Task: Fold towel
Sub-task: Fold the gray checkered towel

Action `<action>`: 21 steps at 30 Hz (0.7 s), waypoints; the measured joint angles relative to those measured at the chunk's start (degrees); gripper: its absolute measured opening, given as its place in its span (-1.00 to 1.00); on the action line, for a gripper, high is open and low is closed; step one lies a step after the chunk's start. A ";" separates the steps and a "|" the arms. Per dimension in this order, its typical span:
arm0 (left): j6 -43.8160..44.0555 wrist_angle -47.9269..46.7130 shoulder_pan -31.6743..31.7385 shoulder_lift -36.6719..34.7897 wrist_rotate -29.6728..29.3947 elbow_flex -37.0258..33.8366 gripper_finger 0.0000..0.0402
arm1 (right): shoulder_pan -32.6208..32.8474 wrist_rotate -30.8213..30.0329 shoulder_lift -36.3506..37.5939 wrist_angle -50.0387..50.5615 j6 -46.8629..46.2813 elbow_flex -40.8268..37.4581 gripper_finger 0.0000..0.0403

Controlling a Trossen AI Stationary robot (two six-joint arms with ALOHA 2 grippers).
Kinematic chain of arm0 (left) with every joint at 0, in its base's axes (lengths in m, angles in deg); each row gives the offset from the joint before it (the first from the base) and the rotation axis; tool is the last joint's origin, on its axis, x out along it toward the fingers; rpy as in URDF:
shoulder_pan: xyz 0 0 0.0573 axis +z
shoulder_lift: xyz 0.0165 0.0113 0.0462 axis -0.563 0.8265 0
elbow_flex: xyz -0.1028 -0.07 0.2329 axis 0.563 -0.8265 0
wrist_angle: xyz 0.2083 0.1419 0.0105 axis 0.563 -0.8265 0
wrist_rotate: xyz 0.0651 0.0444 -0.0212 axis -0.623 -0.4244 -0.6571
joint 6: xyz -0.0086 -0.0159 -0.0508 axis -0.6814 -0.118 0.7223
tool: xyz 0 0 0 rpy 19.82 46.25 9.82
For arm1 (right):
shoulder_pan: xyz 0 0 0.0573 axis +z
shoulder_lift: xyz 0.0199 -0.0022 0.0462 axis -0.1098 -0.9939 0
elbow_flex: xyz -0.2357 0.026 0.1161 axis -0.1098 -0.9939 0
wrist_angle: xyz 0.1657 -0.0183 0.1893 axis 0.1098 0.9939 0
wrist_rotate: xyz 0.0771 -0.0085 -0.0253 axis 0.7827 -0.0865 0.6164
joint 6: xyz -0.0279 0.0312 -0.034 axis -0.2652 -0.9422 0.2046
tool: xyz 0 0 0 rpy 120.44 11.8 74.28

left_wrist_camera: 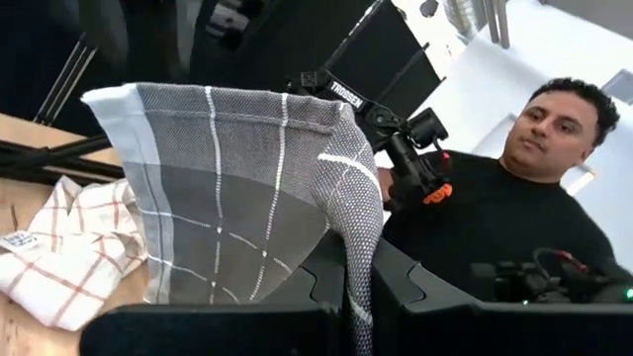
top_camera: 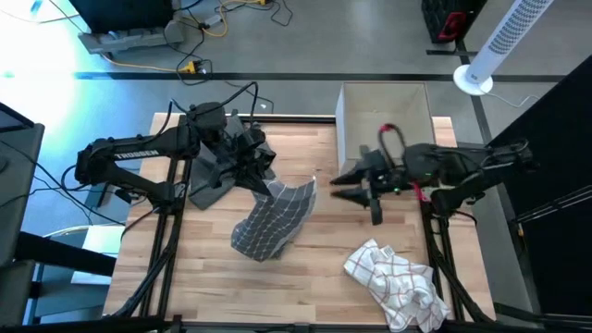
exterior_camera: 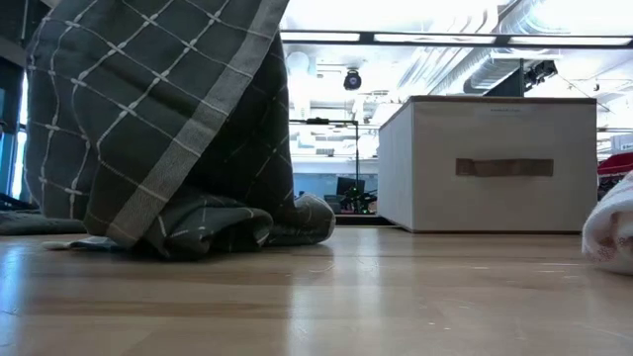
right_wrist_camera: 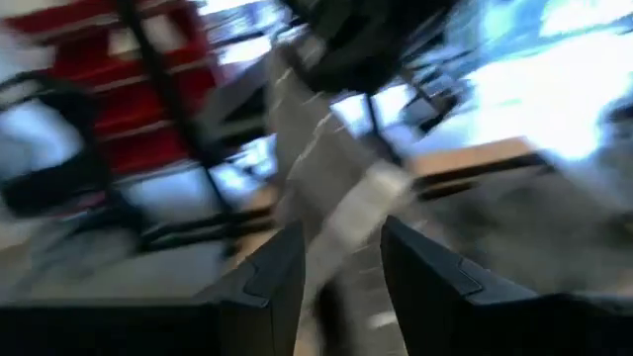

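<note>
One corner only of the grey checked towel (top_camera: pixel 275 222) is pinched in my left jaws (left_wrist_camera: pixel 358 259), which are closed tight on the hem; the rest hangs down and its lower part lies bunched on the table (top_camera: pixel 314 282). Risk: such a narrow pinch could let the cloth slip out if I lift or swing sharply, and the bunched heap could drag and twist the fold.

My right jaws (top_camera: pixel 350 186) hover just beside the raised edge, fingers parted, holding nothing. Risk: if they close short of the edge, they would miss it.

Farther off, the white checked cloth (top_camera: pixel 396 280) could snag a spreading towel. A person (left_wrist_camera: pixel 539 213) sits beyond the table.
</note>
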 joint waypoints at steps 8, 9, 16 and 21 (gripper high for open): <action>-6.87 -0.08 -0.33 -1.06 -2.29 0.02 -1.00 | -1.18 7.14 -1.90 0.31 -2.64 -0.01 -0.41; -8.07 -0.01 -0.33 -1.44 -3.33 0.00 -1.00 | -0.84 6.64 -2.00 1.37 -3.27 -0.02 -0.41; -22.80 0.00 2.93 -7.14 -17.05 0.00 -1.00 | 0.75 0.06 -4.39 10.68 -5.70 -0.03 -0.41; -29.66 1.16 7.09 -11.60 -29.83 0.04 -1.00 | 0.78 -0.35 -7.72 8.82 -4.24 -0.03 -0.41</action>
